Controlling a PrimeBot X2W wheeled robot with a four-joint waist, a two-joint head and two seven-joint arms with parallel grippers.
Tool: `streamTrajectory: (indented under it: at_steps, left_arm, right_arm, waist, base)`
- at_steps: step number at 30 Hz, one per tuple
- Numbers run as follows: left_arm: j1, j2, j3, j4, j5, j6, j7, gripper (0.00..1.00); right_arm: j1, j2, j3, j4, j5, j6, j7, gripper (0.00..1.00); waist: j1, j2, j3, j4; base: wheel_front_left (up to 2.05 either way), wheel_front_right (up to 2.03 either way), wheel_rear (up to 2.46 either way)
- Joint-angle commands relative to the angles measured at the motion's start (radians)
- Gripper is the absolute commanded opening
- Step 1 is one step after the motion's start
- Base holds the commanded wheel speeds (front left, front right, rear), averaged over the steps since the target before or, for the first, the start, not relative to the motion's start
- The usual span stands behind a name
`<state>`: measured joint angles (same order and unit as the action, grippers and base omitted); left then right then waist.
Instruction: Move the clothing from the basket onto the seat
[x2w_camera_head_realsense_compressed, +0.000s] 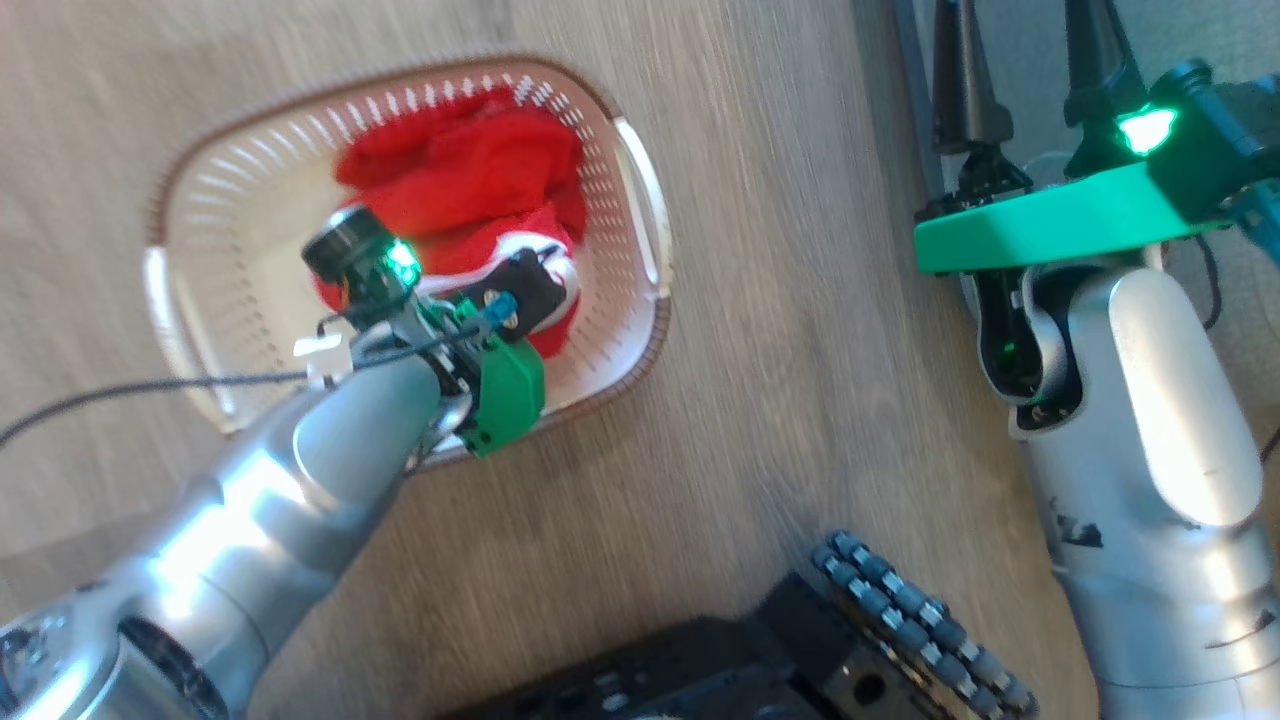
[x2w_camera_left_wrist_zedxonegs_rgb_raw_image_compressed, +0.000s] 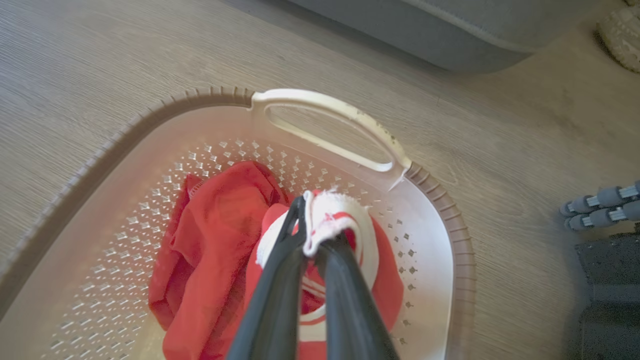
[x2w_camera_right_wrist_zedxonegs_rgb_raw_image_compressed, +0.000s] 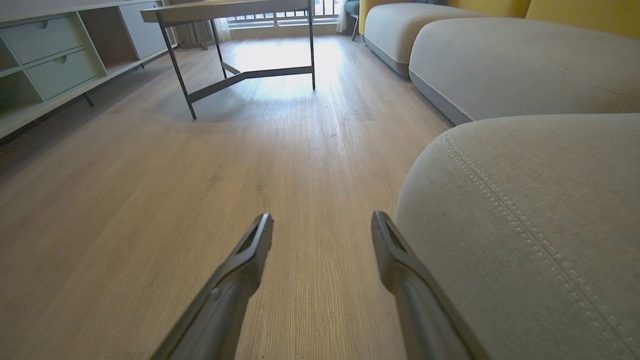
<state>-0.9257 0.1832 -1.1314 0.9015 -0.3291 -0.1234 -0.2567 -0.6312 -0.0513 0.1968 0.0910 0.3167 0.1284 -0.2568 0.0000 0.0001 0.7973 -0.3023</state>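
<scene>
The cream perforated basket (x2w_camera_head_realsense_compressed: 640, 200) stands on the wooden floor with red clothing (x2w_camera_head_realsense_compressed: 470, 170) heaped in its right half. In the left wrist view my left gripper (x2w_camera_left_wrist_zedxonegs_rgb_raw_image_compressed: 306, 210) is shut on a white band of the clothing (x2w_camera_left_wrist_zedxonegs_rgb_raw_image_compressed: 215, 235), just inside the basket (x2w_camera_left_wrist_zedxonegs_rgb_raw_image_compressed: 325, 102) near a handle. My right gripper (x2w_camera_right_wrist_zedxonegs_rgb_raw_image_compressed: 322, 220) is open and holds nothing, low over the floor beside the rounded corner of the grey seat (x2w_camera_right_wrist_zedxonegs_rgb_raw_image_compressed: 525, 225). In the head view its two dark fingers (x2w_camera_head_realsense_compressed: 960, 80) point up at the top right. An edge of the seat (x2w_camera_left_wrist_zedxonegs_rgb_raw_image_compressed: 450, 30) lies beyond the basket.
A table on dark metal legs (x2w_camera_right_wrist_zedxonegs_rgb_raw_image_compressed: 240, 10) stands ahead on the floor, and a low cabinet with drawers (x2w_camera_right_wrist_zedxonegs_rgb_raw_image_compressed: 45, 55) lines the left wall. More grey cushions (x2w_camera_right_wrist_zedxonegs_rgb_raw_image_compressed: 500, 65) run along the right. My dark base with its roller wheel (x2w_camera_head_realsense_compressed: 920, 620) sits below the basket.
</scene>
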Motion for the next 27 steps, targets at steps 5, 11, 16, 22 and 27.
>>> streamTrajectory:
  at_steps: [5, 11, 16, 22, 27]
  left_arm:
    - [0.082, -0.008, 0.082, -0.072, -0.005, 0.004, -0.005, 0.00]
    - [0.162, -0.030, 0.160, -0.134, 0.008, 0.005, -0.005, 0.00]
    - [0.231, -0.040, 0.213, -0.168, 0.024, 0.001, -0.005, 0.00]
    - [0.306, -0.058, 0.282, -0.217, 0.041, -0.002, -0.005, 0.00]
    - [0.340, -0.071, 0.313, -0.273, 0.071, -0.004, -0.005, 0.00]
  right_arm:
    - [0.068, 0.001, -0.009, 0.021, -0.046, 0.002, -0.005, 1.00]
    - [0.128, 0.001, -0.025, 0.068, -0.080, 0.002, -0.005, 1.00]
    - [0.171, 0.001, -0.023, 0.104, -0.100, 0.002, -0.005, 1.00]
    - [0.210, 0.001, -0.016, 0.143, -0.112, 0.002, -0.005, 1.00]
    - [0.237, 0.001, -0.020, 0.162, -0.113, 0.002, -0.005, 1.00]
  waist:
    - [0.0000, -0.0001, -0.168, 0.079]
    - [0.0000, -0.0001, -0.291, 0.134]
    - [0.0000, -0.0001, -0.393, 0.176]
    - [0.0000, -0.0001, -0.491, 0.212]
    - [0.0000, -0.0001, -0.546, 0.228]
  base:
    - [0.00, 0.00, 0.00]
    - [0.00, 0.00, 0.00]
    - [0.00, 0.00, 0.00]
    - [0.00, 0.00, 0.00]
    - [0.00, 0.00, 0.00]
